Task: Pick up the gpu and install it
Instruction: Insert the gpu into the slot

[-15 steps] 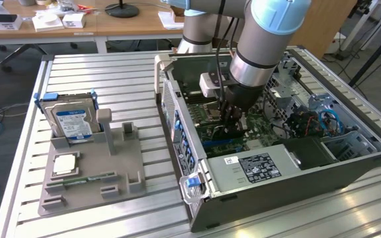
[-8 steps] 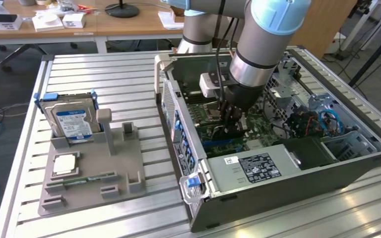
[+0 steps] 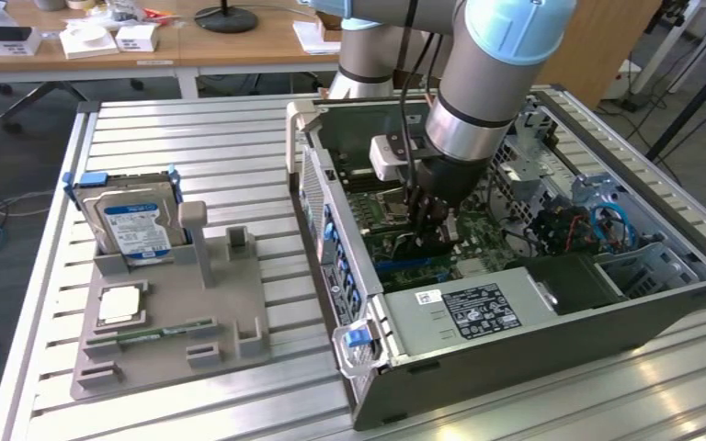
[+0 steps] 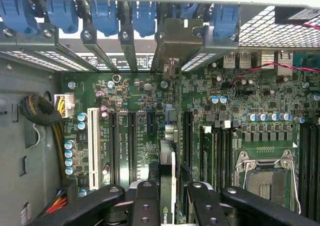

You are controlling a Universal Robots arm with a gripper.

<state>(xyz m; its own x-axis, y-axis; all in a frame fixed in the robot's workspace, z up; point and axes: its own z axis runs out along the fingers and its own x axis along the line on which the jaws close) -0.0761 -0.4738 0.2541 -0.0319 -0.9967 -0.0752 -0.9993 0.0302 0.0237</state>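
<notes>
Exterior view: at the exterior view's left, a grey tray (image 3: 169, 303) on the tabletop (image 3: 243, 138) holds a hard drive (image 3: 136, 228). At its right, the arm (image 3: 476, 92) reaches into the open computer case (image 3: 550, 340). Wrist view: the jaws are clamped on the gpu (image 4: 167, 186), which stands on edge over the motherboard (image 4: 140, 96).

The gpu (image 4: 166, 176) stands edge-on, face hidden, one end cut off at the edge; label (image 3: 476, 308) print partly readable.

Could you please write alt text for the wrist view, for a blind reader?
The gripper grips the gpu edge-on over the green motherboard, with the card's metal bracket next to the blue clips.
</notes>
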